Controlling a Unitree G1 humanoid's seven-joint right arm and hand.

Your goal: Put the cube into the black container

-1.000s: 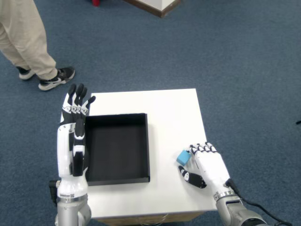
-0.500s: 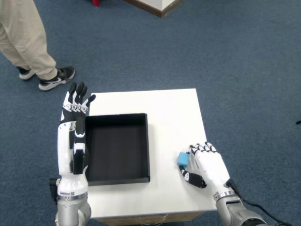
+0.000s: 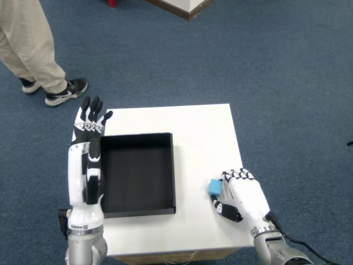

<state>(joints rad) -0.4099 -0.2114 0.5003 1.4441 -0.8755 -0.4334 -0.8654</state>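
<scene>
Compared with a second ago, when my right hand (image 3: pixel 242 194) sat in the same place on the white table (image 3: pixel 204 132) with the blue cube (image 3: pixel 215 187) tilted at my fingertips, I have hardly moved and the cube now sits squarer. It is on the tabletop to the right of the black container (image 3: pixel 137 173), apart from its wall, and touching my curled fingers (image 3: pixel 233 176). My palm faces down, knuckles up, thumb tucked low beside the cube. Whether I actually have hold of the cube or only rest against it I cannot tell from this angle. My left hand (image 3: pixel 88 144) has not moved; it stands flat along the container's left wall, fingers straight and pointing away.
</scene>
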